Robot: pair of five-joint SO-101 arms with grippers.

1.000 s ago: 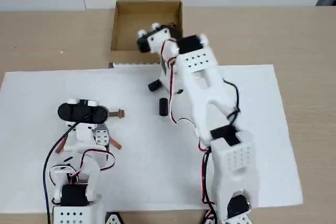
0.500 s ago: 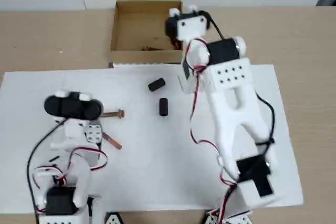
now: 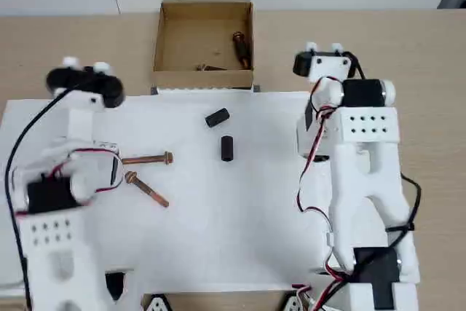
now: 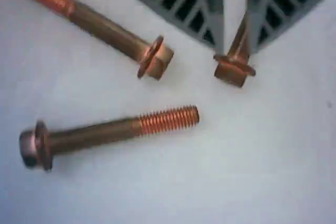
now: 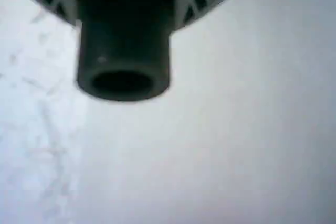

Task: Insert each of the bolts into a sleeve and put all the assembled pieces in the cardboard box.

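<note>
My left gripper [image 4: 234, 44] is partly open over a copper bolt [image 4: 234, 66], whose head sticks out below the fingertips. Two more copper bolts [image 4: 113, 129] [image 4: 100, 27] lie on the white paper beside it; in the high view these bolts [image 3: 145, 159] [image 3: 147, 189] lie just right of the left arm [image 3: 73, 165]. My right gripper [image 5: 123, 3] is shut on a black sleeve [image 5: 123, 56], held open end down above the paper. Two black sleeves [image 3: 217, 117] [image 3: 227, 148] lie mid-paper. The cardboard box [image 3: 169, 34] holds an assembled piece [image 3: 239, 47].
The white paper [image 3: 240, 231] covers most of the wooden table. The right arm [image 3: 357, 129] stands over the paper's right edge. A small brown piece [image 3: 207, 68] lies against the box's near wall.
The right arm has swung from over the box back to the paper's right side, uncovering an assembled piece in the box. The left arm has stretched farther out.
</note>
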